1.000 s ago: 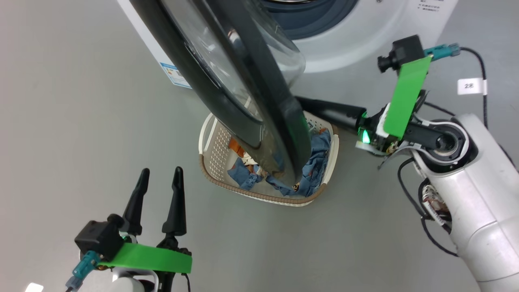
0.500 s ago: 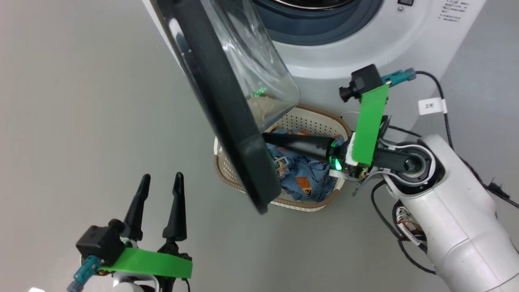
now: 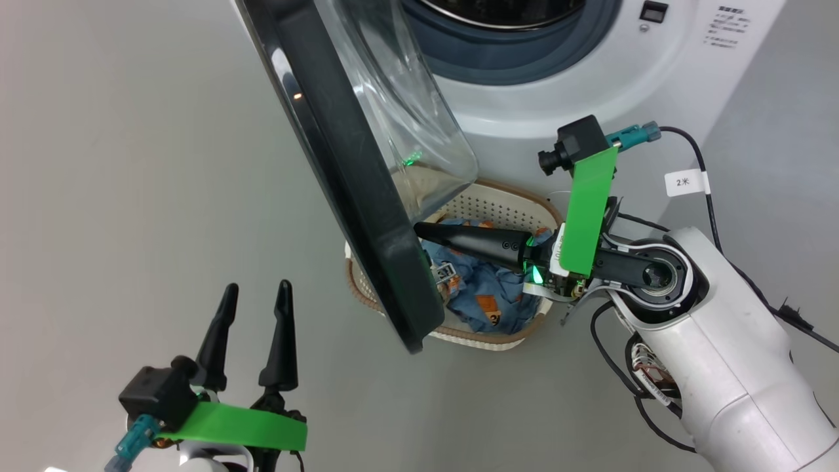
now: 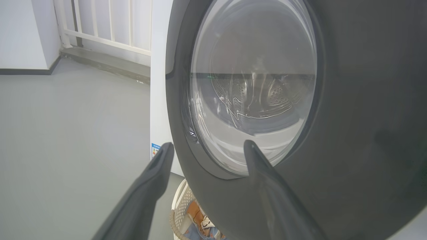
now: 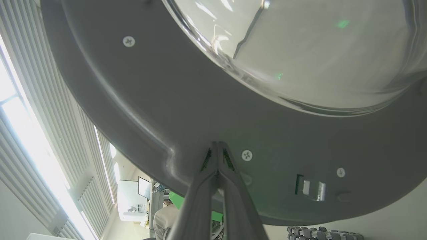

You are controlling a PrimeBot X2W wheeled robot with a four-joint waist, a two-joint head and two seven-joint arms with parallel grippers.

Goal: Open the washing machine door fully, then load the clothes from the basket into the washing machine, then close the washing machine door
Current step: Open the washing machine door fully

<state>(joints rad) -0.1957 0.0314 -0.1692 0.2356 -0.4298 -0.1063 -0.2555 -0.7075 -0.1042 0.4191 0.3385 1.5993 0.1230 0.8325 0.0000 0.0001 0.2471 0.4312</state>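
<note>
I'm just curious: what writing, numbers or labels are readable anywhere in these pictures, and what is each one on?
"2米": on a small white tag.
Printed lines at the upper right of the washing machine front: too small to read.
Blue sticker low on the machine's side: too blurred to read.

Everything's lit evenly and brightly, with only faint shadows thrown on the floor [image 3: 131, 164]. Highlights are blown out at the slatted panels [image 5: 20, 133], and glare is picked up on the washing machine door [image 3: 367, 216]. The left hand [image 4: 208, 144] is blurred up close.
</note>
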